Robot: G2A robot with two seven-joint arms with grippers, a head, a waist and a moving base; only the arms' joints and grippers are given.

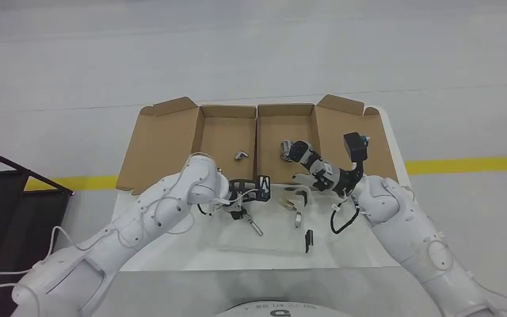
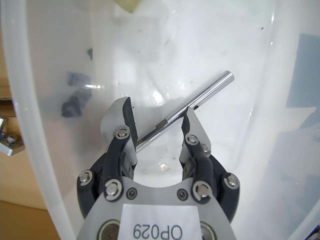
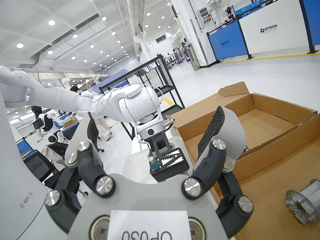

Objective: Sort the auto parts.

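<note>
Left gripper (image 2: 157, 107) jaws stand open astride the steel rod (image 2: 210, 88), apparently touching one; square your wrist, then close

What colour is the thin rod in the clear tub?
Shiny silver; the rod shows best in the left wrist view.

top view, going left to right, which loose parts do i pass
small metal bracket → steel rod → toothed metal hub → black part

White arms (image 1: 158, 210) carry thin white cables (image 3: 100, 95); each silver claw (image 2: 157, 106) has black links (image 2: 117, 151) and bright screws (image 2: 121, 133).
</note>
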